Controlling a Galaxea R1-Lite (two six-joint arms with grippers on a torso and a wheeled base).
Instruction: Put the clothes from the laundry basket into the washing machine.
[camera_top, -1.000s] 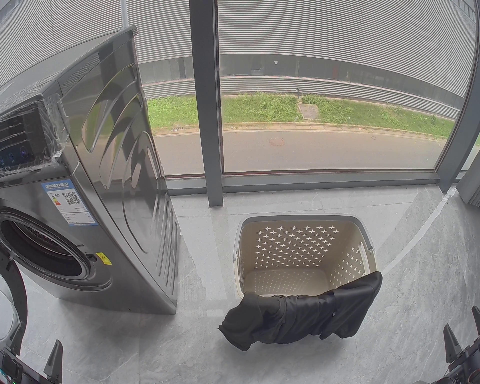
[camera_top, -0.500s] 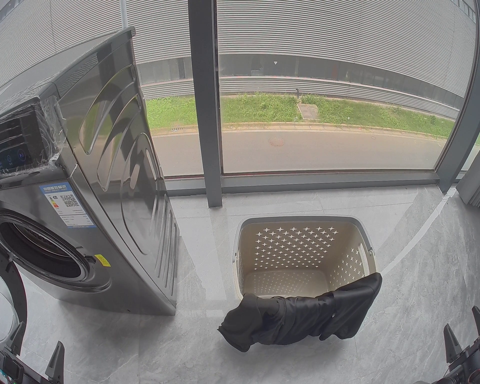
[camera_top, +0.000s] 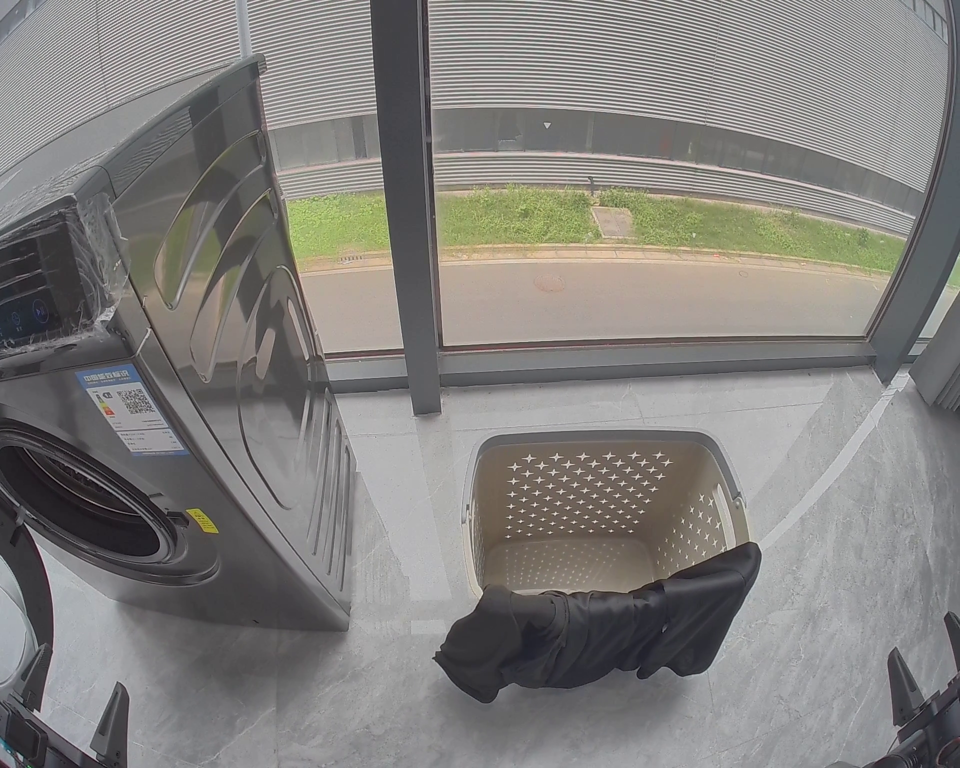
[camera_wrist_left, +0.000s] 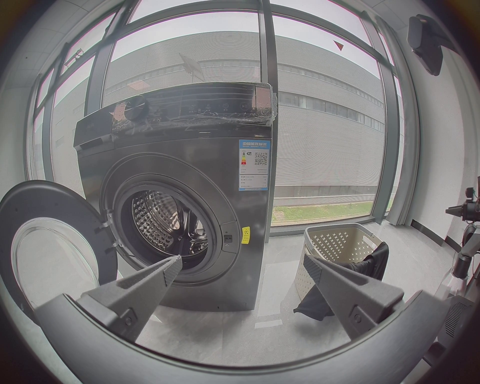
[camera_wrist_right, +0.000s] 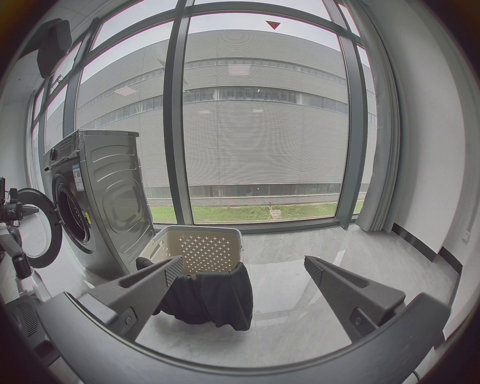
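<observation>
A cream laundry basket (camera_top: 600, 437) stands on the floor by the window. A black garment (camera_top: 600, 625) hangs over its near rim, partly spilling onto the floor outside. The grey washing machine (camera_top: 230, 330) stands to the basket's left with its drum opening (camera_top: 85, 505) uncovered; its round door (camera_wrist_left: 50, 250) is swung open. My left gripper (camera_top: 78, 690) is low at the near left, open and empty, facing the drum (camera_wrist_left: 165, 230). My right gripper (camera_top: 922, 650) is low at the near right, open and empty, facing the garment (camera_wrist_right: 210, 297) and basket (camera_wrist_right: 200, 245).
A glass wall with a grey pillar (camera_top: 410, 200) runs behind the basket. Grey marble floor (camera_top: 400, 560) lies open between washer and basket and to the basket's right. A curtain (camera_wrist_right: 380, 150) hangs at the far right.
The whole head picture has drifted slightly left, so the camera moved. The basket, garment, washer and both grippers have not visibly changed.
</observation>
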